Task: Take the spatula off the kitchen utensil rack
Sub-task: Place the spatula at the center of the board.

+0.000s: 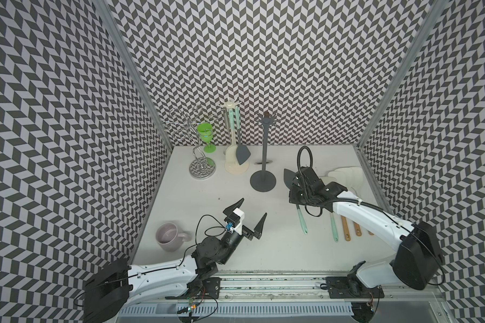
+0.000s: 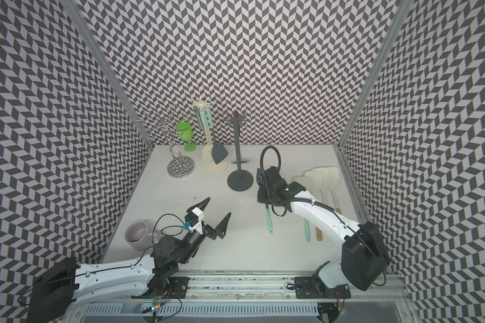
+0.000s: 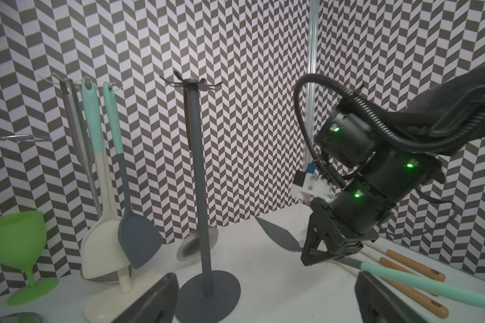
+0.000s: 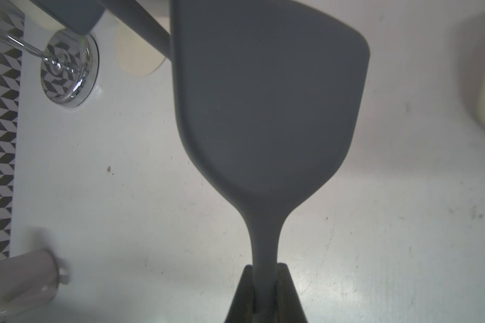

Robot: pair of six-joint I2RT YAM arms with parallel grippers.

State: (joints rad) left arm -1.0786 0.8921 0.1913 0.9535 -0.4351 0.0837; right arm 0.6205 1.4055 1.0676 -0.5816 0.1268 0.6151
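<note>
One grey-bladed spatula (image 4: 263,112) with a mint handle is off the rack, pinched at its thin neck by the right claw (image 4: 265,267), jaws clenched on both sides of it. It sits low over the right half of the counter (image 1: 207,195), blade toward the back wall and handle toward the front. I can't tell if it touches the surface.

It looks light. The blade is probably soft silicone that flexes, and the handle is stiffer and smooth. The neck is a fair place to hold: narrow enough for the jaws and close to the blade's weight. The long handle could swing or pivot if the grip loosens. Further down the mint handle would also work.

Just beside it, toward the right wall, lie four cream spatulas (image 2: 319,176) side by side, handles pointing forward. The dark rack (image 1: 264,151) stands just left of the held blade, apart from it. Further left, the cream rack (image 1: 229,105) carries a hanging grey spatula (image 1: 242,153) and a cream one (image 1: 230,156).

The left claw (image 1: 253,207) hovers mid-counter, jaws spread wide, holding nothing. A chrome wire stand (image 1: 202,167) and a green goblet (image 1: 205,134) are at back left, and a mug (image 1: 168,236) sits near the left arm.
</note>
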